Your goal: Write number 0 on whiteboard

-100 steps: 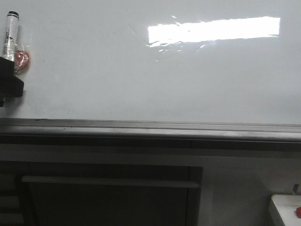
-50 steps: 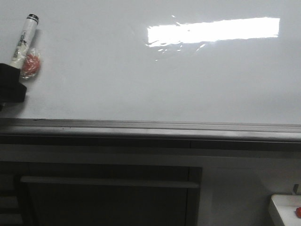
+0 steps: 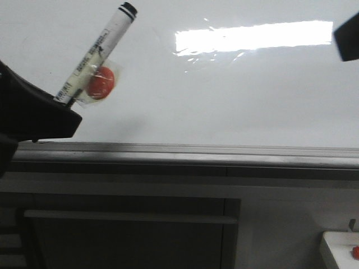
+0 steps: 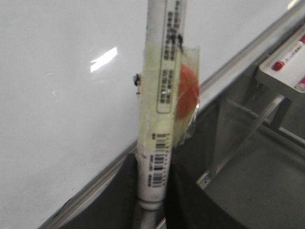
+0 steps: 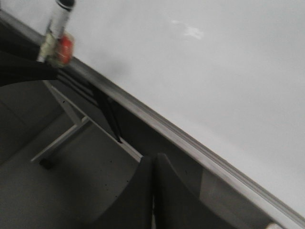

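The whiteboard point(image 3: 224, 101) fills the upper front view, glossy white with a bright rectangular reflection point(image 3: 252, 36) and a grey metal ledge point(image 3: 185, 152) below. No number 0 shows on it. My left gripper point(image 3: 59, 103) at the left is shut on a white marker point(image 3: 98, 53) with a black cap and a red disc point(image 3: 101, 81) taped to it. The marker points up and right, in front of the board. In the left wrist view the jaws clamp the marker point(image 4: 159, 119) near its base. My right gripper point(image 5: 152, 160) is shut and empty, above the ledge point(image 5: 167, 133).
A white tray point(image 3: 339, 246) with a red item stands at the lower right. In the left wrist view a tray point(image 4: 286, 62) holds red-capped markers. A dark cabinet with a handle bar point(image 3: 129, 217) lies below the ledge. A dark part of the right arm point(image 3: 348, 36) shows at the upper right.
My left gripper has moved right and up with the marker, which now tilts further right and looms larger. A dark part of the right arm has entered at the upper right.
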{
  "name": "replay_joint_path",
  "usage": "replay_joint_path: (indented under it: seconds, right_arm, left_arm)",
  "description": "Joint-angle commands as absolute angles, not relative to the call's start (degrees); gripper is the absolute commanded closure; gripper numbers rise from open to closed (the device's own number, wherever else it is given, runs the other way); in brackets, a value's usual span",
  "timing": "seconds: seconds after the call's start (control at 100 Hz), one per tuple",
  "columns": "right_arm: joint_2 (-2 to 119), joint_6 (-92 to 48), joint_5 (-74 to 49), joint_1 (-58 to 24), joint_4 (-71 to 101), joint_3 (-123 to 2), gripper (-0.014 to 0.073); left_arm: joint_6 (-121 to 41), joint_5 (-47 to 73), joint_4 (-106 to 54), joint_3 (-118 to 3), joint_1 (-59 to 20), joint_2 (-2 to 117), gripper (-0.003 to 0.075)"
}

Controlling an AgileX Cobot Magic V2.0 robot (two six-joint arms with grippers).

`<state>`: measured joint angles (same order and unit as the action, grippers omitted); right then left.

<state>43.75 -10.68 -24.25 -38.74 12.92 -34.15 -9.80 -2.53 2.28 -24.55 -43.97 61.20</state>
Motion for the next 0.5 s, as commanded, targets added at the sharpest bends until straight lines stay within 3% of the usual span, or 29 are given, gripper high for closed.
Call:
replay_joint_path:
  seconds: [0.0,0.07,0.22,0.27,0.49]
  right_arm:
    - [47.4,-14.4,-18.0,-43.1,13.4,-37.7,0.0638]
    - [50.3,-16.2,-17.0,-47.1,13.4,-39.0,0.0565]
    - [55.3,-17.1,-14.9,-52.0,12.9,-40.6,0.0294]
    - [56.3,-17.1,-14.5,-52.0,12.9,-40.7,0.0241]
    - [57.1,-17.1,-10.7,-52.0,12.9,-40.7,0.025]
  left_arm:
    - [-9.9,-6.3,5.5,-26.2,-47.2,60.1,0.074]
    - [-9.9,-6.3,7.2,-26.2,-49.4,60.1,0.074]
    - [-9.9,-6.3,9.3,-26.2,-52.2,60.0,0.074]
    - [-9.9,-5.9,9.5,-26.2,-52.8,59.7,0.074]
    - [-9.9,-5.7,11.6,-23.5,-53.9,56.4,0.074]
